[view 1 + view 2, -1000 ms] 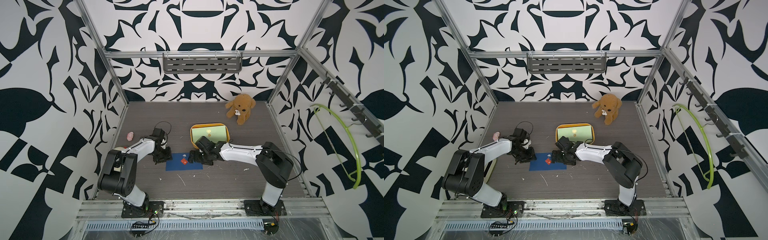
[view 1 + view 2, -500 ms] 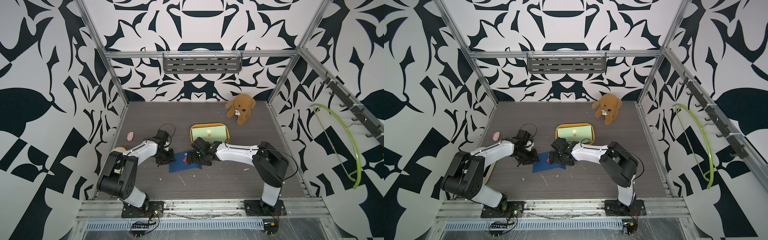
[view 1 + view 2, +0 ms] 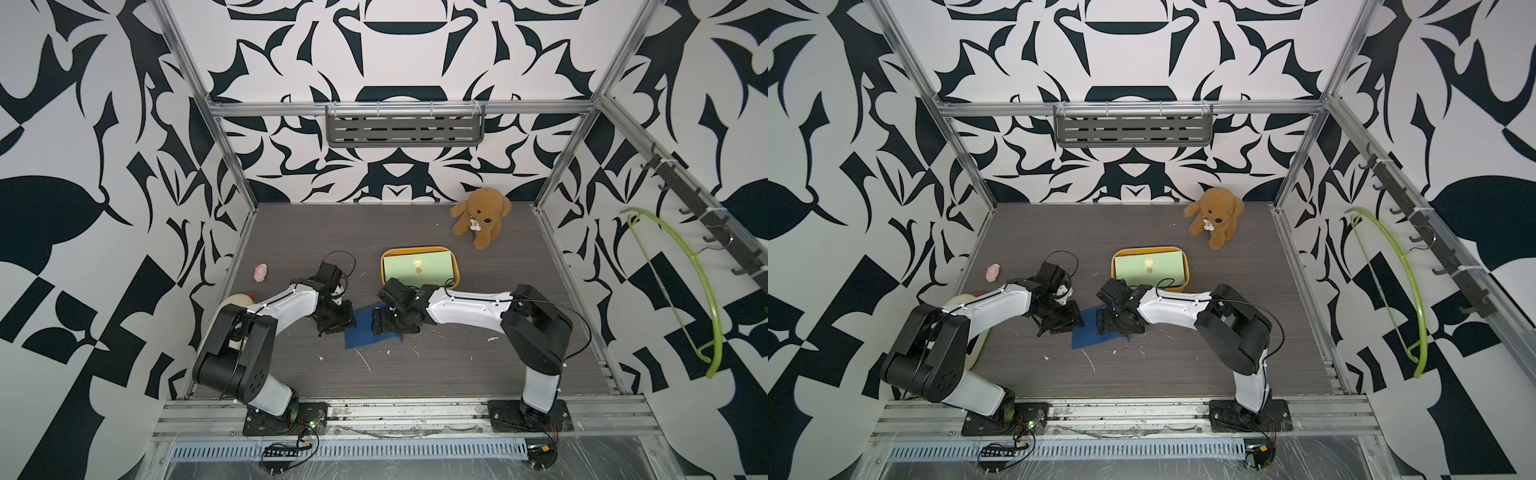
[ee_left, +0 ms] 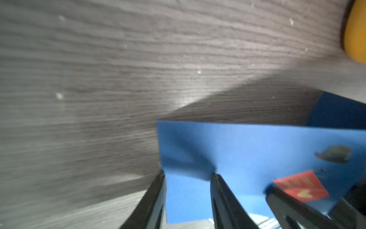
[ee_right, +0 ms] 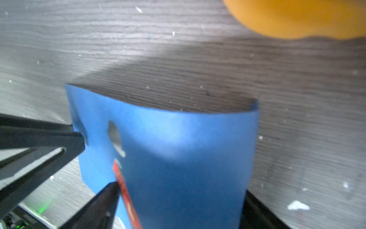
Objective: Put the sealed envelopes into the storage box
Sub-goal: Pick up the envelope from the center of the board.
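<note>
Dark grey wood makes up the table (image 3: pixel 436 374), and little white crumbs lie on it. Between the two arms is the blue envelope (image 3: pixel 365 332) with a red sticker (image 4: pixel 301 188). It is near the storage box (image 3: pixel 415 249) but not in it. One end is up off the wood and the paper is bent.

The left gripper (image 4: pixel 188 176) is about half closed. The end of the envelope sits between its fingers (image 4: pixel 156 194), a bit crumpled, so it seems to hold the paper up. The right gripper (image 5: pixel 182 194) is wide open with a finger on each side of the envelope. It holds nothing yet.

The step looks like a hand-over to the right gripper. To do it well, the right gripper should close on the flat sides, well in from the edge. The left one should let go only once that hold is firm. Paper is thin and floppy, so a hard squeeze could wrinkle it. Then the envelope must go up over the yellow rim and lie flat on the light green envelope (image 3: pixel 417 270) that is in the box.

Black and white shapes cover the walls. Past the box, near the back wall, sits a brown teddy bear (image 3: pixel 480 216). On the side wall hangs a green hanger (image 3: pixel 702 291). By the table's edge lies a small pink thing (image 3: pixel 261 272).
</note>
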